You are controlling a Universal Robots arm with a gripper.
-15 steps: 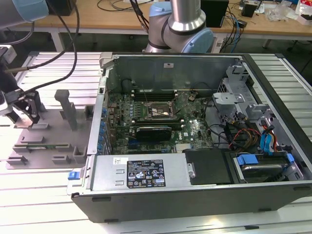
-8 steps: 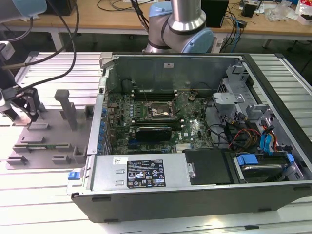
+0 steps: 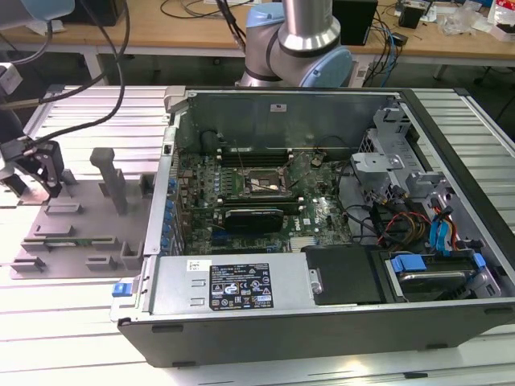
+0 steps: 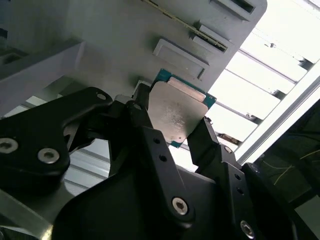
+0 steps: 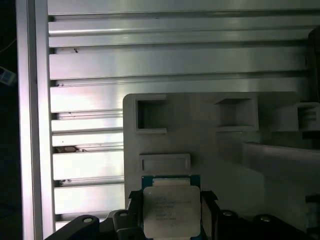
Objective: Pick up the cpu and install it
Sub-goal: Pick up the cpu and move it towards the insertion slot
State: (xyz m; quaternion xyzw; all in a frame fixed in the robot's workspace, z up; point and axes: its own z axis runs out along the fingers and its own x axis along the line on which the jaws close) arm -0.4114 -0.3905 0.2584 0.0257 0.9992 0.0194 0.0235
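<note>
The cpu (image 4: pixel 177 112) is a flat square chip with a shiny silver top and a thin green rim. It sits clamped between the two black fingers of my gripper (image 4: pixel 175 125), which is shut on its side edges. In the first wrist view the cpu (image 5: pixel 170 212) is held just above the grey fixture plate (image 5: pixel 225 150), and my gripper (image 5: pixel 170 202) frames it on both sides. In the exterior view my gripper (image 3: pixel 36 169) hangs over the fixture plate (image 3: pixel 72 237) at that view's left. The black socket frame (image 3: pixel 265 183) lies on the motherboard inside the open computer case.
The open computer case (image 3: pixel 322 297) fills the exterior view's middle and right, with drive bays and cables (image 3: pixel 426 225) inside. Grey upright blocks (image 3: pixel 109 177) stand on the fixture plate. Ribbed aluminium table slats (image 5: pixel 150 60) surround the plate. The arm's base (image 3: pixel 298 44) stands behind the case.
</note>
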